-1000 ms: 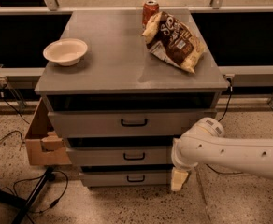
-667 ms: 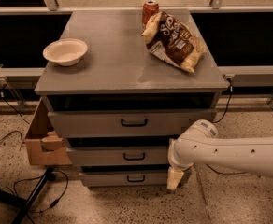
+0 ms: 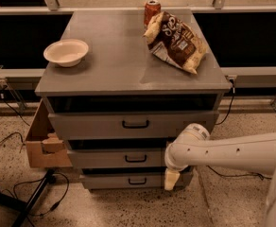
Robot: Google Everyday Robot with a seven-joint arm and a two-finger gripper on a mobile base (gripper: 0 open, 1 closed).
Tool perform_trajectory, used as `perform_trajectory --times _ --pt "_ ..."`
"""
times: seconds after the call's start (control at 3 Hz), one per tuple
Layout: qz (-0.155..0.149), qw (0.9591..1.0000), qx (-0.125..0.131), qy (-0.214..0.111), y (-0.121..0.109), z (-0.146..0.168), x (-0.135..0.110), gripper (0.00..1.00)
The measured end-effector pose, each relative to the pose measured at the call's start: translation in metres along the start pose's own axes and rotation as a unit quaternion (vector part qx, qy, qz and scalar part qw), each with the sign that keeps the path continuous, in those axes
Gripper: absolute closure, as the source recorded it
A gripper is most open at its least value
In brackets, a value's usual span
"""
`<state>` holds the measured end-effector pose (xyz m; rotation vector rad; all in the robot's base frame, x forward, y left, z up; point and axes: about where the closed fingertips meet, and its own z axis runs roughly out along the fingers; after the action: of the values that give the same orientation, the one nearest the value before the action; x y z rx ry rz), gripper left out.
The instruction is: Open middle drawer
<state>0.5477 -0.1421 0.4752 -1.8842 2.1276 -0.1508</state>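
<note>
The grey cabinet (image 3: 128,74) has three drawers stacked in its front. The middle drawer (image 3: 100,159) is the second one, a flat grey front with a small black loop handle (image 3: 135,159) at its centre and a dark gap above it. My white arm (image 3: 232,150) reaches in from the right at drawer height. Its gripper (image 3: 171,178) hangs downward at the right end of the drawer fronts. It is to the right of the middle handle and a little below it, overlapping the lowest drawer (image 3: 109,180). The gripper holds nothing that I can see.
On the cabinet top sit a white bowl (image 3: 66,52), a red soda can (image 3: 151,9) and a brown chip bag (image 3: 176,41). An open cardboard box (image 3: 41,143) leans against the cabinet's left side. Cables and a black stand leg (image 3: 34,197) lie on the speckled floor at left.
My arm and gripper have shifted a little to the left, closer to the drawer fronts. The drawers have not moved.
</note>
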Motion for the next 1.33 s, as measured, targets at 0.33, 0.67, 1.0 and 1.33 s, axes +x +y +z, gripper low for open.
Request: perform_trajectory --times 0.33,0.67,1.0,1.33 --pt "-0.008 0.9999 -0.005 0.009 -0.008 0.012 -0.006 0.00" --pt "-0.014 0.9996 -0.012 0.020 -0.012 0.022 -0.010 0.00" --pt "-0.018 0.9992 -0.023 0.028 -0.010 0.034 -0.015 0.00" --pt "-0.019 0.9983 -0.038 0.040 -0.010 0.045 -0.018 0.00"
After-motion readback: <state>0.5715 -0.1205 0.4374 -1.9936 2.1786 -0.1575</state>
